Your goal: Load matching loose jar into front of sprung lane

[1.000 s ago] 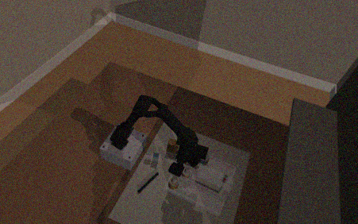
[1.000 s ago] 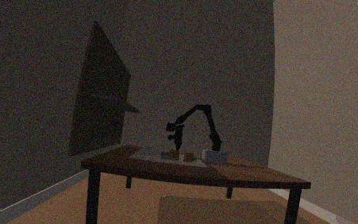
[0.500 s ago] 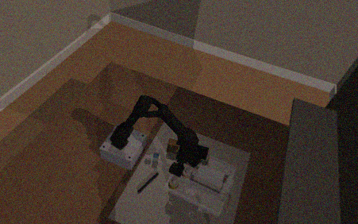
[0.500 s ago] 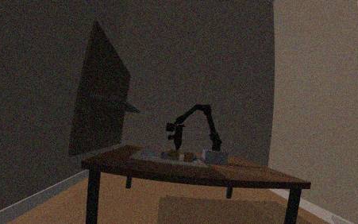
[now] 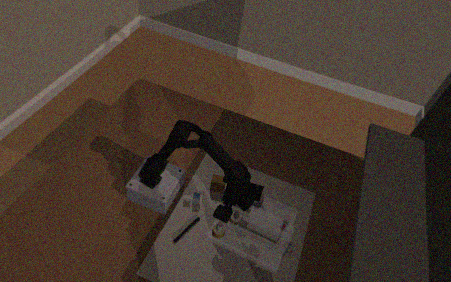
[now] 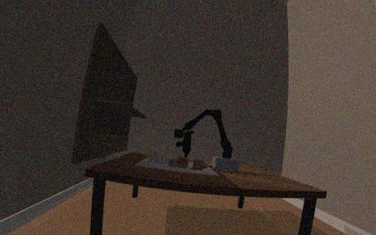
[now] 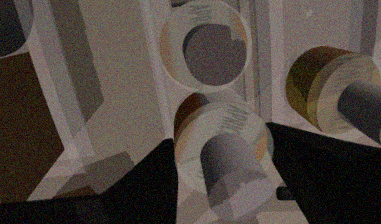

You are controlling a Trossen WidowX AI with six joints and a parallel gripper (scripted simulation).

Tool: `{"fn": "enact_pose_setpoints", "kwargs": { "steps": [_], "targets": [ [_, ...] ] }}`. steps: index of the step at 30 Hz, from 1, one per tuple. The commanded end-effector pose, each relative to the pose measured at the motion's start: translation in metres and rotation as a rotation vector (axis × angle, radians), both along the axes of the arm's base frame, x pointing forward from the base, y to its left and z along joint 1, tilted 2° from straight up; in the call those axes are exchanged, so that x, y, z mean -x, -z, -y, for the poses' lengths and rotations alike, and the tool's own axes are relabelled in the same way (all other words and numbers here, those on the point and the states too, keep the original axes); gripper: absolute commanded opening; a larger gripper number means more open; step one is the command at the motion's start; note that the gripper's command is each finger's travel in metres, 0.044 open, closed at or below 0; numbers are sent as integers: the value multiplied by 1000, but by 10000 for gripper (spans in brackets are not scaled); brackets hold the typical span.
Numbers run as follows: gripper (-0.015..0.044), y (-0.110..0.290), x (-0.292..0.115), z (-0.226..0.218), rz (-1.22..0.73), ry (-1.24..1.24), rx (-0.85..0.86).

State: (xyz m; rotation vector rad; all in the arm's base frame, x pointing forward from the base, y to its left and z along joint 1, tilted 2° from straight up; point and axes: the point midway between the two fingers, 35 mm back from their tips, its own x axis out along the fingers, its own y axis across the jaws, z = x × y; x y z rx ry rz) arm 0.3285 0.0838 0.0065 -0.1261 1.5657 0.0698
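Observation:
My gripper (image 7: 219,139) (image 5: 223,213) (image 6: 184,151) is shut on a jar (image 7: 218,131) with a grey lid, a white label and brown contents. In the wrist view a matching jar (image 7: 209,49) stands straight ahead of it between the pale rails of the lane (image 7: 157,95). The two jars overlap in that view; I cannot tell whether they touch. A third jar (image 7: 327,91) with darker olive contents stands to the right, beyond a rail. The pusher plate and the front stop are hidden.
The white shelf unit (image 5: 267,227) sits on a pale mat (image 5: 185,257) on the wooden table (image 6: 246,183). The arm's white base box (image 5: 165,192) is on the left. A black pen (image 5: 186,229), small packets (image 5: 195,201) and a brown block (image 5: 218,184) lie nearby.

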Motion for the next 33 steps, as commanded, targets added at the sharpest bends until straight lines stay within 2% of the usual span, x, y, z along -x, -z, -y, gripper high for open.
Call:
{"fn": "enact_pose_setpoints", "kwargs": {
  "steps": [1,33],
  "targets": [
    [0,-5,-10,-1,32,-3,-4],
    [0,-1,-13,-1,32,-3,-4]
  ]
}}
